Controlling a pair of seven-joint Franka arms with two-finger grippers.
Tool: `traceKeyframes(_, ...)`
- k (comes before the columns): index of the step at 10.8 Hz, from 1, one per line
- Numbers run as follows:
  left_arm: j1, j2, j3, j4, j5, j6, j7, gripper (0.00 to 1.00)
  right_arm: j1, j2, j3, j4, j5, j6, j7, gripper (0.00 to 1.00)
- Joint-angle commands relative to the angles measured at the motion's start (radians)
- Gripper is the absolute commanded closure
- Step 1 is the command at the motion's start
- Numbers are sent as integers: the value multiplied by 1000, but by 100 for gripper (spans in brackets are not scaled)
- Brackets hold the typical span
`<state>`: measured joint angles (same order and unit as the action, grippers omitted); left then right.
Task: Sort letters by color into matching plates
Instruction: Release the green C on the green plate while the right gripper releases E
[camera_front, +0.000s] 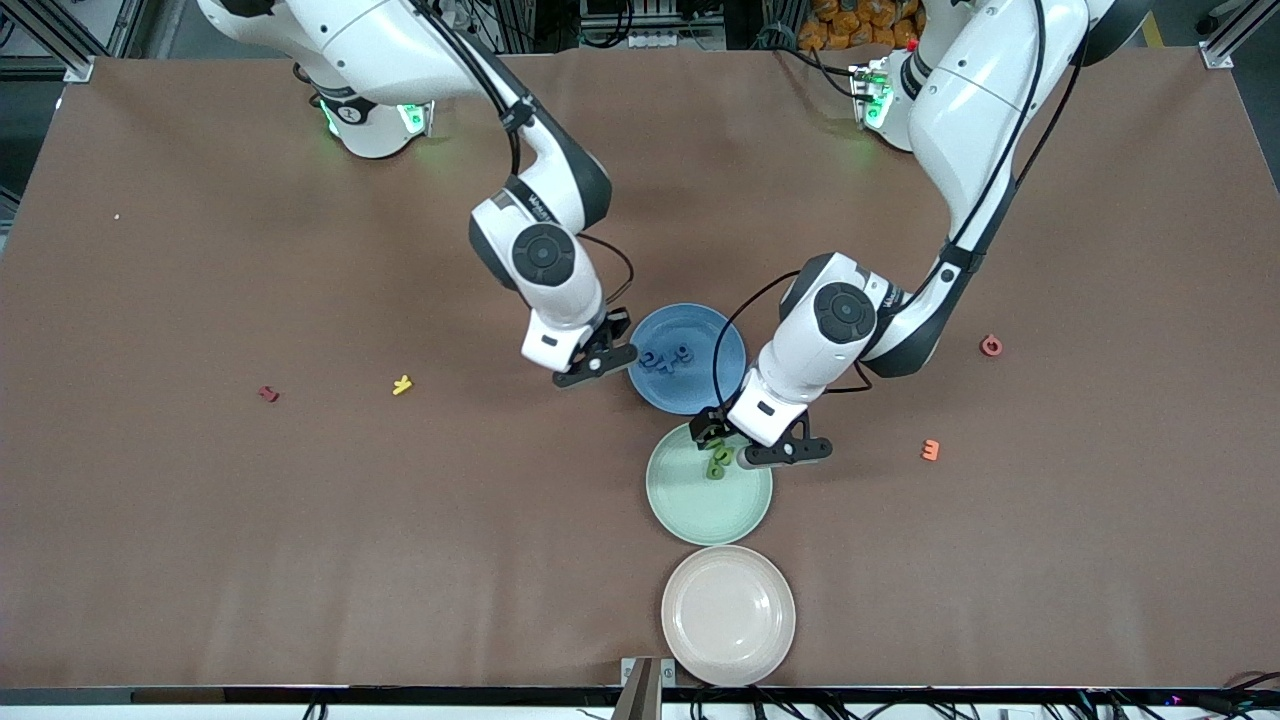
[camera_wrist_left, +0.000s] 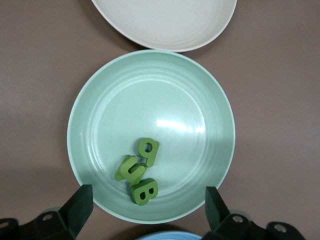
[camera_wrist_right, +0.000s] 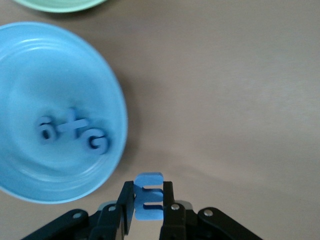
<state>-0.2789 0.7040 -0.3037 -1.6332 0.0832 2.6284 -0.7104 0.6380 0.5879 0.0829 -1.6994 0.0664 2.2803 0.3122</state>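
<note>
The mint green plate (camera_front: 708, 500) (camera_wrist_left: 165, 95) holds three green letters (camera_front: 718, 460) (camera_wrist_left: 145, 191) lying close together. My left gripper (camera_front: 755, 440) (camera_wrist_left: 148, 200) hangs open over that plate's rim, on the side next to the blue plate, with nothing between its fingers. The blue plate (camera_front: 700, 385) (camera_wrist_right: 30, 75) lies farther from the front camera and holds three blue letters (camera_front: 665, 358) (camera_wrist_right: 75, 130). My right gripper (camera_front: 597, 360) (camera_wrist_right: 148, 200) is shut on a blue letter E (camera_wrist_right: 149, 197). It is over bare table just beside the blue plate, toward the right arm's end.
A pinkish-beige plate (camera_front: 728, 613) sits nearest the front camera, touching the green one. Toward the right arm's end lie a red letter (camera_front: 268, 393) and a yellow one (camera_front: 402, 384). A red letter (camera_front: 991, 346) and an orange one (camera_front: 930, 450) lie toward the left arm's end.
</note>
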Motion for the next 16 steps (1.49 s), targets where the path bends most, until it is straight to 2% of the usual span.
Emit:
traceKeyframes(1, 6, -21, 11, 18, 15, -74, -5, 1, 51, 62, 26, 101, 39, -15, 36, 80)
traceKeyframes(3, 24, -67, 15, 18, 139, -212, 58, 1, 95, 104, 27, 165, 58, -12, 34, 80)
traceKeyframes(4, 46, -90, 15, 18, 165, -270, 98, 1, 113, 131, 26, 197, 62, -5, 34, 80)
traceKeyframes(7, 108, -191, 14, 18, 159, -385, 277, 0, 135, 203, 26, 292, 65, -2, 38, 80)
traceKeyframes(8, 134, -227, 14, 18, 152, -443, 316, 0, 138, 213, 26, 305, 65, -2, 38, 75)
traceKeyframes(9, 148, -263, 14, 18, 149, -505, 368, 0, 135, 213, 24, 307, 67, -4, 38, 38)
traceKeyframes(10, 180, -300, 12, 18, 145, -563, 435, 0, 128, 213, 23, 305, 66, -7, 25, 10)
traceKeyframes(11, 200, -332, 12, 18, 139, -611, 498, 0, 121, 208, 20, 305, 64, -14, 18, 0)
traceKeyframes(13, 251, -426, 17, 18, 14, -671, 531, 0, 106, 193, 17, 299, 58, -33, 16, 0)
traceKeyframes(16, 257, -512, 67, 22, -8, -757, 531, 0, 36, 147, -20, 299, 53, -149, -68, 0)
